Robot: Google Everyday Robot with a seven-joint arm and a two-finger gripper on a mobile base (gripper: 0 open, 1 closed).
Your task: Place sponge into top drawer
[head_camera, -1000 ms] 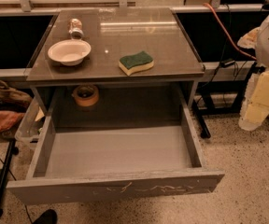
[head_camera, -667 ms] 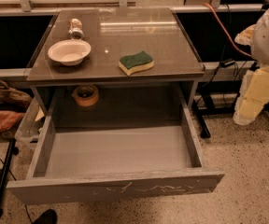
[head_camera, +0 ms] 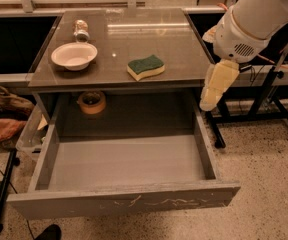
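Since 0.7 s ago the white robot arm (head_camera: 256, 19) has swung in from the right edge of view, and its cream-coloured gripper (head_camera: 215, 86) now hangs pointing down just beside the right front corner of the grey table (head_camera: 184, 49). It is above the right wall of the pulled-out drawer. It is open.

Nearest the camera, the wide shallow grey top drawer (head_camera: 124, 204) stands open, with white scratch marks on its front panel. Inside it, at the back left, sits 1 brownish round roll (head_camera: 91, 102).

On the tabletop, the wavy-edged sponge with a dark green top over yellow foam (head_camera: 145, 67) lies near the front edge, well apart from the gripper. To its left is 1 shallow white bowl (head_camera: 74, 56), and behind the bowl lies a small metal can on its side (head_camera: 81, 30).
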